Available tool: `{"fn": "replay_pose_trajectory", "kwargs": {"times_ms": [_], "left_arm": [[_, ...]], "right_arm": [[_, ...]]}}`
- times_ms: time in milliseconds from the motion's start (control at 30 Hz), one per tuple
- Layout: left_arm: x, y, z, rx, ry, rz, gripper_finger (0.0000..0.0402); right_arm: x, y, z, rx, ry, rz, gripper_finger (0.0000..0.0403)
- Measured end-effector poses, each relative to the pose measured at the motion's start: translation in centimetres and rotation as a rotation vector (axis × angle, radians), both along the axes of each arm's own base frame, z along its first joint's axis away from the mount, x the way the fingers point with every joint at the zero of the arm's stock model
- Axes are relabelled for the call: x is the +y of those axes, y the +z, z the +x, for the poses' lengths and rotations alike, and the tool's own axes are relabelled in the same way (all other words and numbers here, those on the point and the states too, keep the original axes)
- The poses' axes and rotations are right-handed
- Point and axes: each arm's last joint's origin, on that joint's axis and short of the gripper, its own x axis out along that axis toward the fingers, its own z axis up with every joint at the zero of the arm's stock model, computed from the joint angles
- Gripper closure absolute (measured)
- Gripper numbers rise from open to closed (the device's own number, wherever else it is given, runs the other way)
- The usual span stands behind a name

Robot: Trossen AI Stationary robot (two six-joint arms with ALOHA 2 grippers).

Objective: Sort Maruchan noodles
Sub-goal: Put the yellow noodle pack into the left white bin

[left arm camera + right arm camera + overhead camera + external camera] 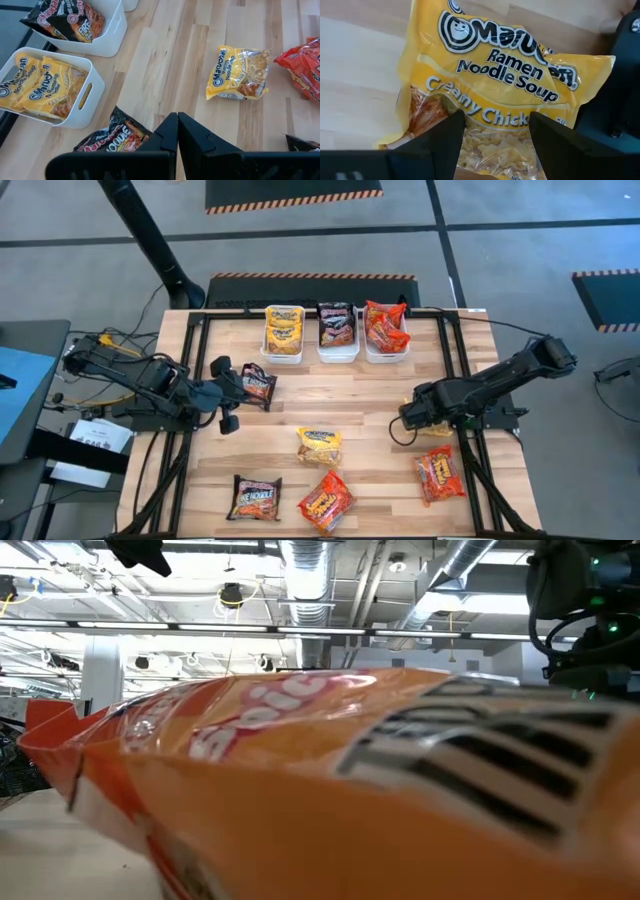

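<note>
Pale wooden planks carry the work. Right gripper [495,145] hangs low with fingers spread either side of a yellow crinkly creamy-chicken ramen packet [495,85] by the table's right edge; it should straddle the middle before closing. Left gripper [177,132], pressed together, hovers by a dark brown-black packet [112,140] near the white plastic bin of yellow packets [92,95].
</note>
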Motion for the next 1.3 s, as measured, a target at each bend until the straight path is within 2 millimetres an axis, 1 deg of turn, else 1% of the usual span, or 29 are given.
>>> {"fn": "replay_pose_trajectory", "kwargs": {"times_ms": [100,167,233,367,467,500,533,800,900,1033,1233,1300], "left_arm": [[0.0,0.0,0.0,0.004,0.0,0.001,0.0401],[0.0,0.0,0.0,0.006,0.0,0.002,0.0401],[0.0,0.0,-0.1,0.006,0.0,0.002,0.0401],[0.0,0.0,0.0,0.006,0.0,0.002,0.0401],[0.0,0.0,-0.1,0.006,0.0,0.002,0.0402],[0.0,0.0,-0.1,0.007,-0.001,0.001,0.0402],[0.0,0.0,0.0,0.007,-0.003,-0.001,0.0401],[-0.1,-0.3,-0.2,0.031,0.002,-0.075,0.0401],[-0.1,-0.5,-0.5,0.068,0.006,-0.112,0.0389],[0.0,-0.7,-0.7,0.092,0.033,-0.137,0.0352],[0.0,-0.8,-0.7,0.085,0.079,-0.172,0.0272],[0.2,-0.7,-0.7,0.051,0.141,-0.159,0.0246]], "right_arm": [[0.1,-0.3,0.3,0.007,-0.006,0.002,0.0156],[0.1,-0.3,0.4,0.003,-0.012,0.006,0.0177],[0.1,-0.4,0.5,-0.009,-0.017,0.018,0.0212],[0.2,-0.4,0.7,-0.029,-0.008,0.025,0.0304],[0.2,-0.4,0.8,-0.03,0.042,0.028,0.0369],[0.2,-0.4,0.7,-0.027,0.059,0.029,0.0383],[0.2,-0.3,0.8,-0.026,0.073,0.029,0.0389],[0.3,1.3,1.4,0.007,0.173,-0.02,0.0399],[0.3,1.7,1.8,-0.024,0.207,-0.044,0.0399],[0.6,1.9,1.8,-0.033,0.25,-0.064,0.0399],[1.7,2.4,1.8,-0.057,0.315,-0.075,0.0399],[2.2,2.8,2.0,-0.078,0.339,-0.085,0.04]]}}
